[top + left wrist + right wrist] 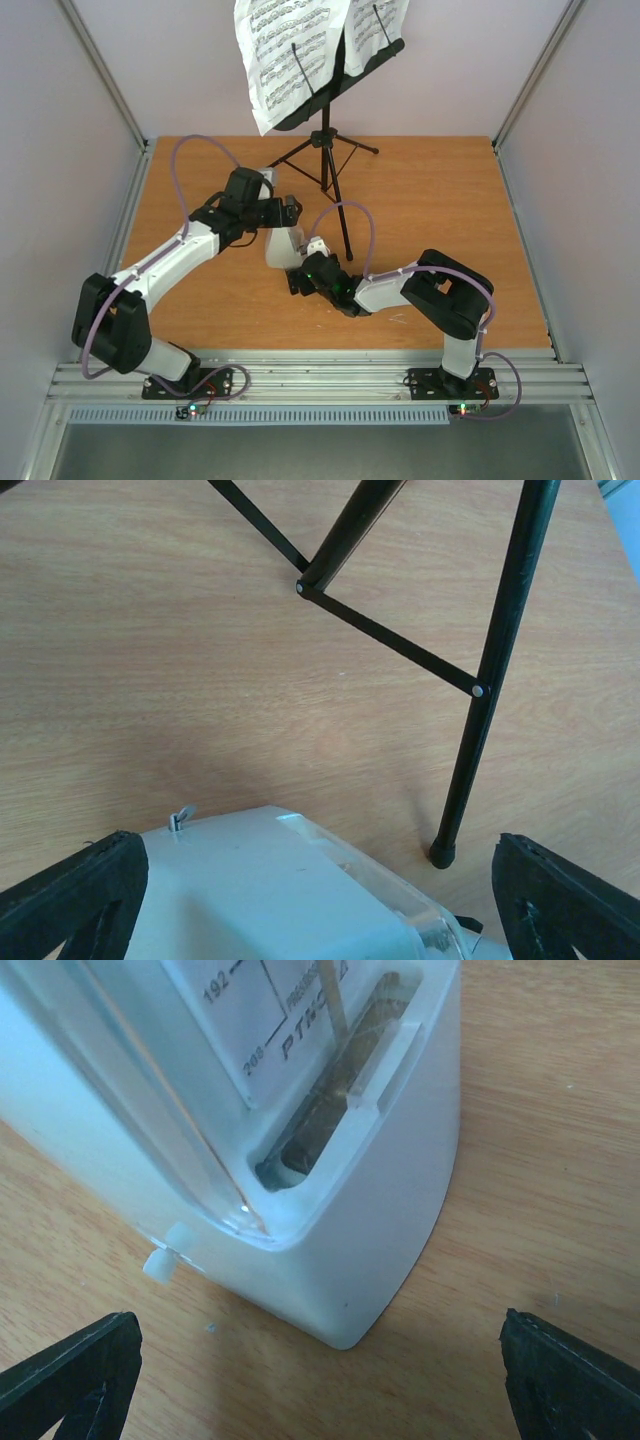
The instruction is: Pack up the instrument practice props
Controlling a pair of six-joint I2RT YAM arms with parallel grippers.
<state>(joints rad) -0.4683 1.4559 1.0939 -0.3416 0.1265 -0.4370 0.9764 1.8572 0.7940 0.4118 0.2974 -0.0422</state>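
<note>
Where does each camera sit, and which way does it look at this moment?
Top external: above and behind the bases, looking down on table, music stand, left arm and right arm.
Left wrist: looks down over the metronome to the stand's legs; open left gripper at the bottom corners.
Right wrist: low, close against the metronome's side; open right gripper at the bottom corners.
Shared: both wrist views show the metronome and the table.

The stand spreads its tripod legs over the far middle of the table; one foot lands just right of the metronome, leaving a narrow gap. Sheets overhang the far edge. Right of the stand, bare wood gives open passage out to the right edge.
</note>
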